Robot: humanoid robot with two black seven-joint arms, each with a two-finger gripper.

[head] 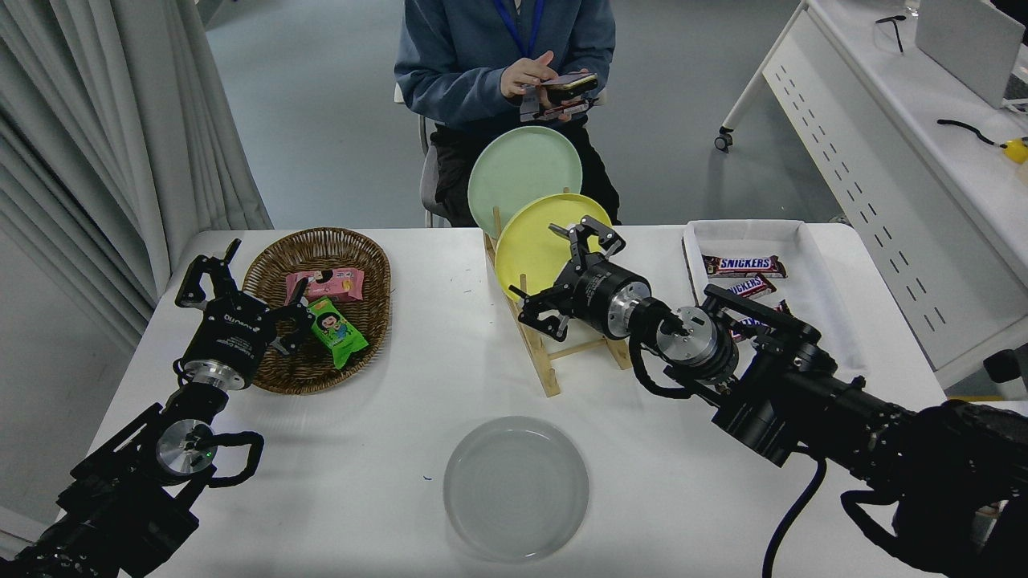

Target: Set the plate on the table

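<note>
The light-grey plate (516, 487) lies flat on the white table (385, 449) near its front edge, with nothing touching it. My right gripper (562, 273) is open and empty, raised well behind the plate, in front of the yellow plate (536, 245) on the wooden rack (540, 353). The pale green plate (518, 172) stands behind the yellow one. My left gripper (241, 285) is open and parked at the lower left, over the near edge of the wicker basket (317, 309).
The basket holds a pink and a green snack pack (336, 325). A white tray (763, 241) with Snickers bars is at the back right. A person sits at the far side holding a phone (566, 83). A white perforated desk (907, 160) stands at the right.
</note>
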